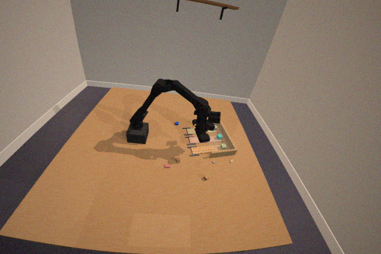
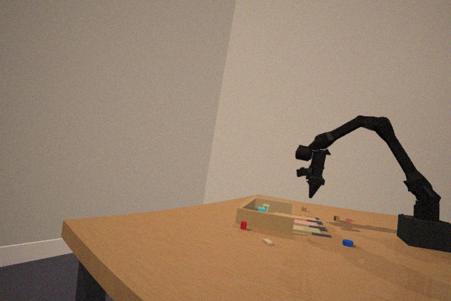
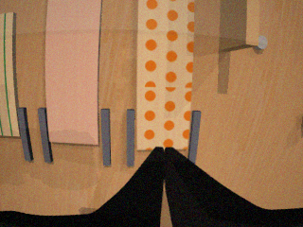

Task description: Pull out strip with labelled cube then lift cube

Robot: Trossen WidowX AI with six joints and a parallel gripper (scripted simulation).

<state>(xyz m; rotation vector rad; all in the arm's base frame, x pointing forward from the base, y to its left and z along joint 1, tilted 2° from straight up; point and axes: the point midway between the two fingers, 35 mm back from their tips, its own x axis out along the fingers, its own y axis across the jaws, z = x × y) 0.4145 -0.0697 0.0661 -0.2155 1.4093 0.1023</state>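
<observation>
The black parallel-jaw gripper [image 2: 313, 193] is being held pointing downward above the near ends of the strips, its two fingers pressed together with nothing between them; in the wrist view the fingertips are being shown meeting just at the near end of the orange-dotted cream strip [image 3: 169, 57]. From the exterior view the gripper is seen hanging well above the wooden table top [image 2: 175, 254], not touching any strip.

The low open-fronted wooden tray [image 1: 232, 146] is being used as the landmark. Three strips are being shown running out of its open side: the orange-dotted one, a plain pink strip [image 3: 72, 51] in the middle, and a green-lined cream strip [image 3: 8, 76] on the far side from the dotted one. The green-lined strip is seen cut in two, with a gap across it. Short blue-grey bars [image 3: 105, 136] are lying beside the strips' near ends, outside the tray.

Inside the tray, a pale green cube with a mark on its face [image 1: 223, 146] is sitting at the back of the dotted strip, and a plain teal cube [image 1: 219, 136] is sitting at the back of the pink strip. Whether the mark is a label cannot be told at this size.

Outside the tray, a small blue disc [image 1: 177, 123], a small pink block [image 1: 166, 166] and a small red cylinder [image 2: 243, 225] are lying on the table.
</observation>
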